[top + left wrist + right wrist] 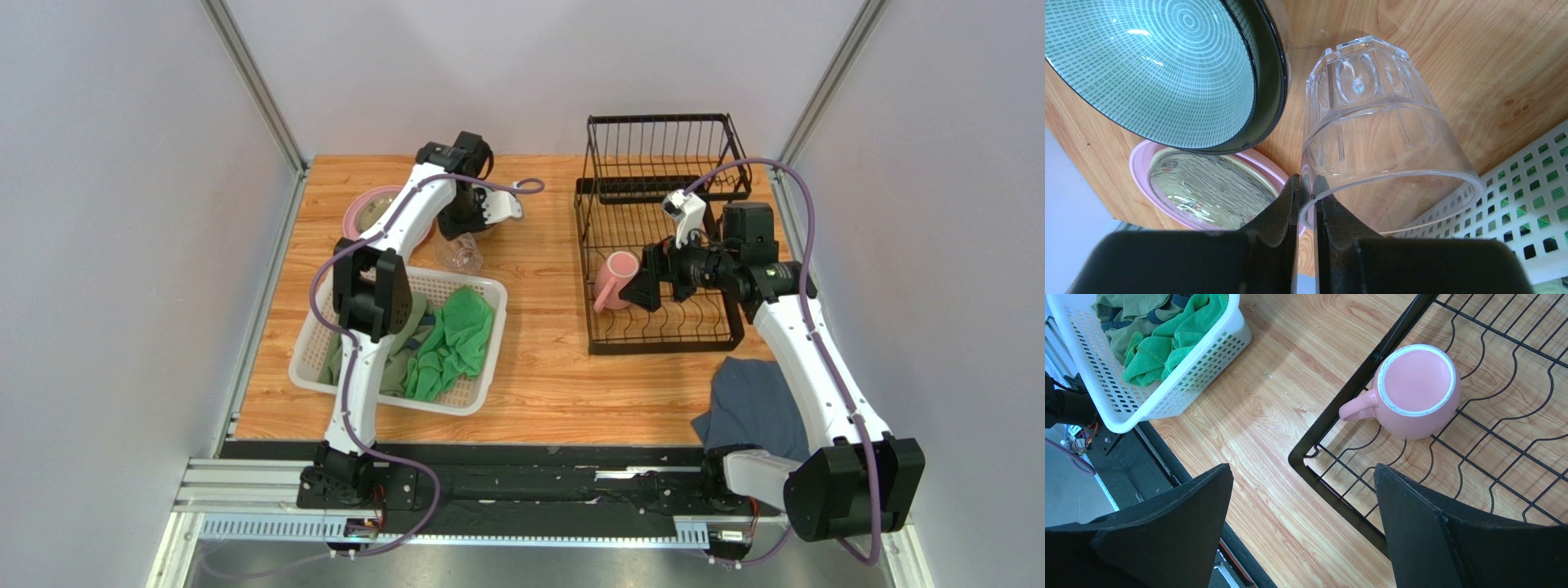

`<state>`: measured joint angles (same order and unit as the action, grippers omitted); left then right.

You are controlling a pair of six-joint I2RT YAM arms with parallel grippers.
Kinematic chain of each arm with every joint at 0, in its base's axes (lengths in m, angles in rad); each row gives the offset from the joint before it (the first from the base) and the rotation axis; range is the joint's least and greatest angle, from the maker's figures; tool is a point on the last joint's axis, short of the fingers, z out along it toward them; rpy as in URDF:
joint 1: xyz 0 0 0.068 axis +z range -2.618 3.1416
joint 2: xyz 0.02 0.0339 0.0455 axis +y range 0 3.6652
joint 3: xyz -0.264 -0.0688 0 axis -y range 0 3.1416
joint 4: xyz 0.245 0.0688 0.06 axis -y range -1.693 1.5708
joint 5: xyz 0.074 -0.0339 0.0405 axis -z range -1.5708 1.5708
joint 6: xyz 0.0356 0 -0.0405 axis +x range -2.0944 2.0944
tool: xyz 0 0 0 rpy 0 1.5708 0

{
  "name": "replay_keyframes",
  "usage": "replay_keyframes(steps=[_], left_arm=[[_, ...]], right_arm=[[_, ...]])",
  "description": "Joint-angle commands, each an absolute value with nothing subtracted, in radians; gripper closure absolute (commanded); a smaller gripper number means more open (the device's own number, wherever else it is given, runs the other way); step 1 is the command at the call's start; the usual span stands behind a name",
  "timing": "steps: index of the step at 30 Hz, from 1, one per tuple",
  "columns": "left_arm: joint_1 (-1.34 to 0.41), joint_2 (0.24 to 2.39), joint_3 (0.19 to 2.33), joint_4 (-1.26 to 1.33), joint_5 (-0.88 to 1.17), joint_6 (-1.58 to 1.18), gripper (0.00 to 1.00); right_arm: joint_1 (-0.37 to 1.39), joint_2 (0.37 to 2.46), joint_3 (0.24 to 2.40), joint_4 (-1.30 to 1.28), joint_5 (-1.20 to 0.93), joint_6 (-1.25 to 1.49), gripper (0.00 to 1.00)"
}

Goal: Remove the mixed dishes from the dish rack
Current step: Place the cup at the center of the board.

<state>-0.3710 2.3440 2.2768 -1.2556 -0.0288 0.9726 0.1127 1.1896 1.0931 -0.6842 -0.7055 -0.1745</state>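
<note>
A wood-grain table [540, 368] makes the floor of a booth closed by plain grey walls [123, 245] at the left, back and right; a black rail [528, 484] carrying both arm bases runs along the near edge.

On the left half sits a white mesh basket [321, 368] holding green cloths [456, 341]; behind it, toward the back-left corner, is a pink plate [1142, 174] with a smaller plate [1207, 190] lying in it, its colour hard to tell under the glare. A teal bowl [1161, 67] with a dark rim stands just beside them, overlapping the pink plate's edge in the left wrist view.

The left gripper [1306, 184] is clenched on the rim of the clear glass cup [1382, 141], the glass wall pinched between the two fingers; the cup is tilted, mouth toward the wrist, between the bowl and the basket's corner; whether it touches the wood cannot be told.

The dish rack [662, 153] takes the back-right part, its right side close to the wall. The pink mug [1416, 392] is in the lower tray near the front-left corner, bottom turned to the right wrist camera, handle pointing at the rack's left edge. The right gripper [1303, 471] hovers short of the mug, fingers spread wide, touching nothing.

A blue-grey cloth [748, 404] lies at the near right, partly under the right arm. Bare wood shows in a strip between basket and rack, and again in front of the rack up to the rail.
</note>
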Motion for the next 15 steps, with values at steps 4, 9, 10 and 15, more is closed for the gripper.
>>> replay_keyframes(steps=[4, 9, 10, 15], left_arm=[[-0.371, 2.355, 2.313, -1.216, -0.032, 0.965, 0.72], [-0.371, 2.349, 2.313, -1.207, -0.032, 0.954, 0.63], [-0.371, 2.345, 2.313, -1.206, -0.034, 0.953, 0.63], [-0.371, 2.327, 2.304, -1.189, -0.032, 0.943, 0.62]], right_arm=[[0.112, 1.187, 1.089, -0.666, -0.724, -0.199, 0.11], [0.113, 1.189, 1.089, -0.669, -0.724, -0.199, 0.11], [0.112, 1.189, 1.089, -0.669, -0.724, -0.199, 0.11], [0.112, 1.190, 1.088, -0.669, -0.726, -0.201, 0.11]])
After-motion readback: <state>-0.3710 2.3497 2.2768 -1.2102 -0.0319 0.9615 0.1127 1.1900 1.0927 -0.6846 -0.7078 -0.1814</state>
